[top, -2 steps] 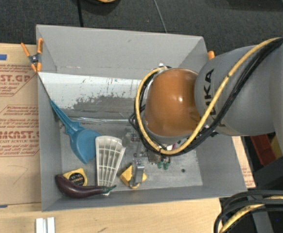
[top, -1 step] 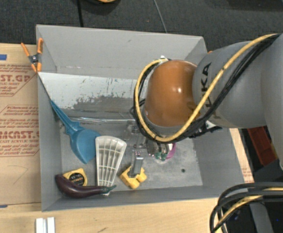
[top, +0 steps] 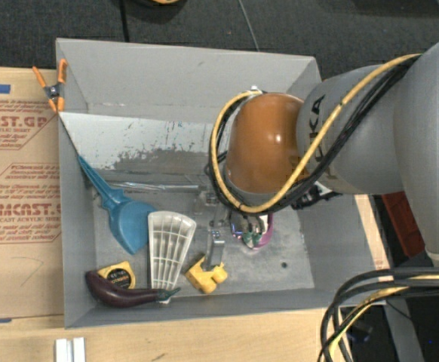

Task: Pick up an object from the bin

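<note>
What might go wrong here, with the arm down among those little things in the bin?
The gripper sits low between a small pink-and-green thing and a yellow block; it may nudge either aside instead of catching it. The white ribbed scoop lies close beside the yellow block, so it might get bumped or dragged along. The arm's orange cover leaves the fingertips in the camera's view, so a poor grip could be noticed.
</note>
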### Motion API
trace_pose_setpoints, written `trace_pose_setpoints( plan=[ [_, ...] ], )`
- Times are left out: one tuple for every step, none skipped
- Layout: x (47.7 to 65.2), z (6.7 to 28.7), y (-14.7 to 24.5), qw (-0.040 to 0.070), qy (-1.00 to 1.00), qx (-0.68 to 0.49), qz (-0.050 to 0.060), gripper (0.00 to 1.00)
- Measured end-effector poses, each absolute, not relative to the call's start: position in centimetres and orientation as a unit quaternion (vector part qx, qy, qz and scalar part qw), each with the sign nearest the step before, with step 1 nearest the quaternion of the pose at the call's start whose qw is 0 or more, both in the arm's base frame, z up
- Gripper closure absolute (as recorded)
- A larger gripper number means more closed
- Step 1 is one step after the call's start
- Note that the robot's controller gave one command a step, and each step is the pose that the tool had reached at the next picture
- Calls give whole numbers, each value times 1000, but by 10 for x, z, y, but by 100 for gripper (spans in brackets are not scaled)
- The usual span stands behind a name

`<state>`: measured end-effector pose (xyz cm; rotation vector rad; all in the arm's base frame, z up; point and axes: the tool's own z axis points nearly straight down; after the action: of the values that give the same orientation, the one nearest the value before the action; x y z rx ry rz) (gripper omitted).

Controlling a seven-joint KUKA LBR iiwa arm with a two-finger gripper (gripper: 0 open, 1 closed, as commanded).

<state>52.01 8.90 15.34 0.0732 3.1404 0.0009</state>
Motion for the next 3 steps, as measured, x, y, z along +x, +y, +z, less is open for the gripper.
trace_pose_setpoints(
  plan=[
    [513,137,85,-1,998,-60,1,0],
    [520,118,99,0,1000,-3,1,0],
    [519,87,98,2,993,-118,1,100]
  ],
)
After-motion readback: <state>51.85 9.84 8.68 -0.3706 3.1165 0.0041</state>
